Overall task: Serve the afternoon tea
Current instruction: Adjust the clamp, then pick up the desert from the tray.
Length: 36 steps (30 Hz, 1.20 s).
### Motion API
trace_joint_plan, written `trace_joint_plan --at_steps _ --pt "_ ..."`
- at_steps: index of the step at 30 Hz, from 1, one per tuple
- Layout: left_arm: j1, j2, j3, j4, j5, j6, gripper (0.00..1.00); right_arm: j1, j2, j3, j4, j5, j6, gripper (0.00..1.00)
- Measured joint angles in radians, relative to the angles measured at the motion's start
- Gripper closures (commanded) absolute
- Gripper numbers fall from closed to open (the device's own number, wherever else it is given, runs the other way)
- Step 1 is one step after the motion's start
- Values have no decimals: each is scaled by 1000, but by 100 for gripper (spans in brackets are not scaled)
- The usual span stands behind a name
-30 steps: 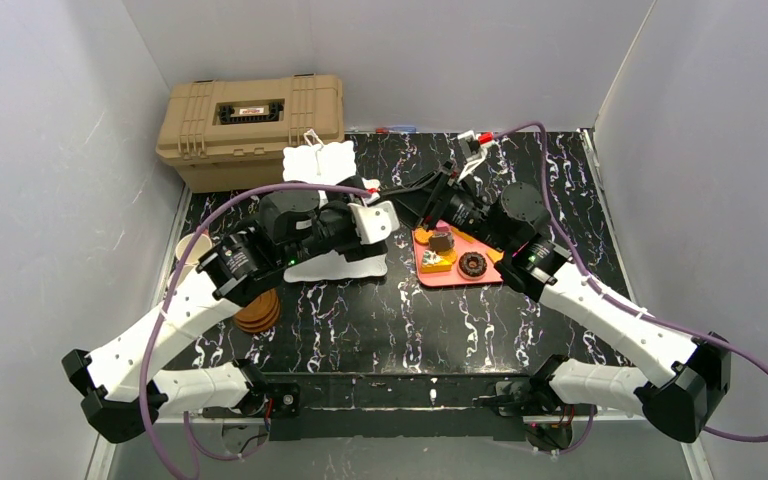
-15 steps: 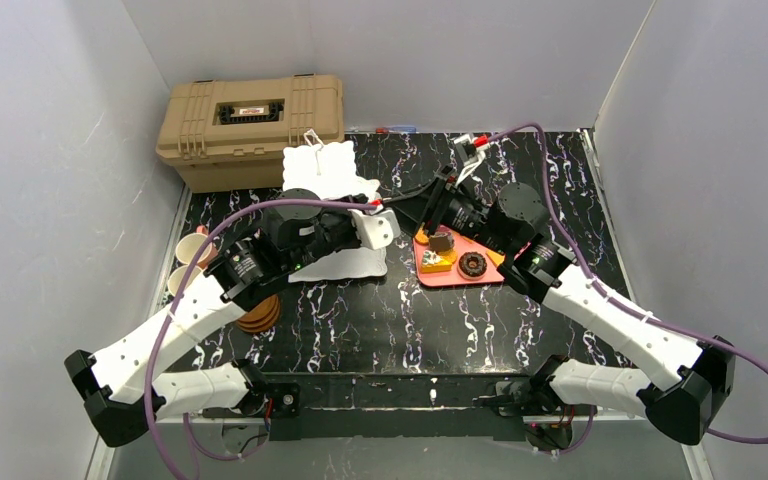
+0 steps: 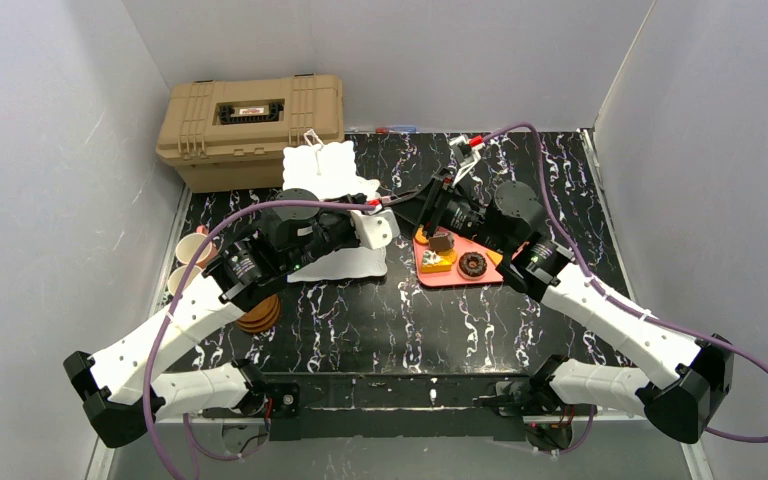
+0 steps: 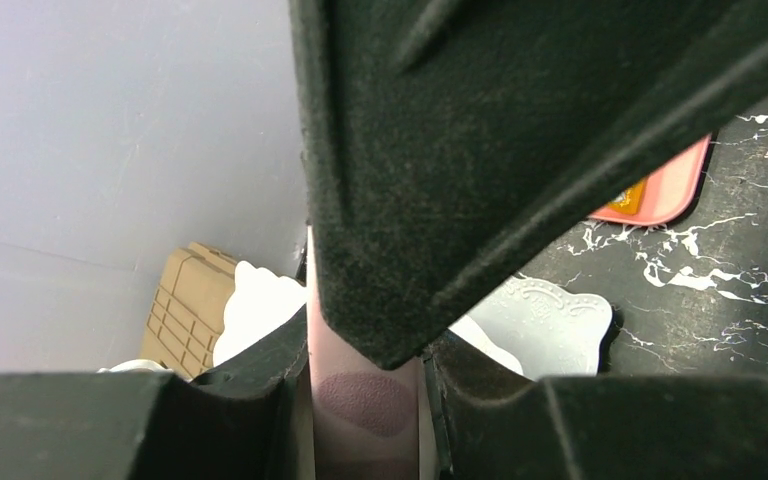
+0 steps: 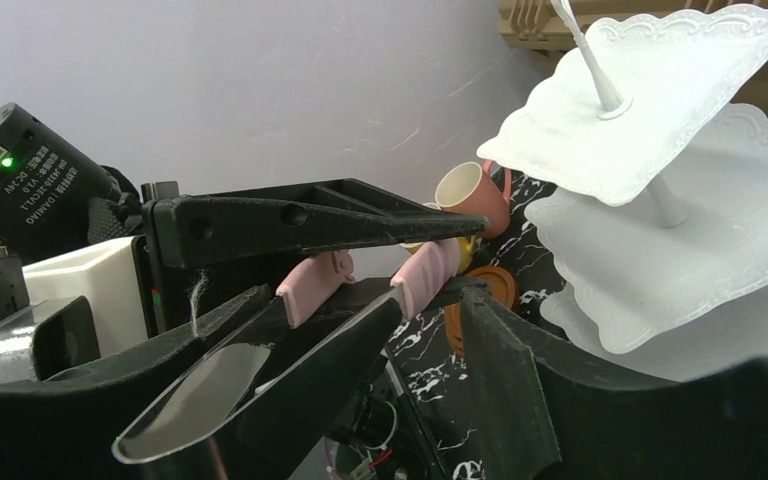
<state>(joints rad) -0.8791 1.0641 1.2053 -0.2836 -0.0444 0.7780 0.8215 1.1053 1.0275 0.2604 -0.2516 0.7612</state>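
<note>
The white three-tier stand (image 3: 322, 165) stands at the back left; it also shows in the right wrist view (image 5: 650, 120). My left gripper (image 3: 398, 205) is beside it, shut on a pink piece (image 4: 365, 400) with a dark maroon oval. My right gripper (image 3: 426, 212) meets it tip to tip above the tray's far corner. In the right wrist view its jaws (image 5: 430, 310) stand apart, with two pink stubs (image 5: 425, 270) at their tips. Toy pastries, a chocolate ring (image 3: 473, 264) among them, lie on the pink-red tray (image 3: 440, 275). Cups (image 3: 192, 250) and brown saucers (image 3: 258, 315) sit at the left.
A large tan ribbed hard case (image 3: 250, 125) stands at the back left corner, behind the stand. Grey walls close in the black marbled table (image 3: 410, 320) on three sides. Purple cables loop over both arms.
My left arm has hardly moved. My right gripper has come down slightly. Little has moved in the last half second.
</note>
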Motion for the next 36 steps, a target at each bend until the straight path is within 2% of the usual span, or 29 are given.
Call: trace_joint_plan --at_steps 7,11,12,14,16,21,30,36 --pt "5 -1 0 -1 -6 -1 81 0 24 10 37 -16 30 40" --pt "9 -3 0 -10 -6 -2 73 -1 32 10 39 -15 28 46" --pt "9 -3 0 -12 -5 -3 65 -1 32 10 36 -14 25 47" --pt "10 -3 0 -19 0 -2 44 -1 32 10 27 -13 22 48" --pt "4 -3 0 -15 23 3 35 0 33 10 10 -11 16 48" --pt "-7 -2 9 -29 63 -14 4 2 32 10 -53 23 -13 49" --pt "-7 -42 59 -140 157 -132 2 2 23 27 -227 147 -165 45" --pt "2 -54 121 -229 128 -217 2 -17 -3 39 -396 274 -303 42"
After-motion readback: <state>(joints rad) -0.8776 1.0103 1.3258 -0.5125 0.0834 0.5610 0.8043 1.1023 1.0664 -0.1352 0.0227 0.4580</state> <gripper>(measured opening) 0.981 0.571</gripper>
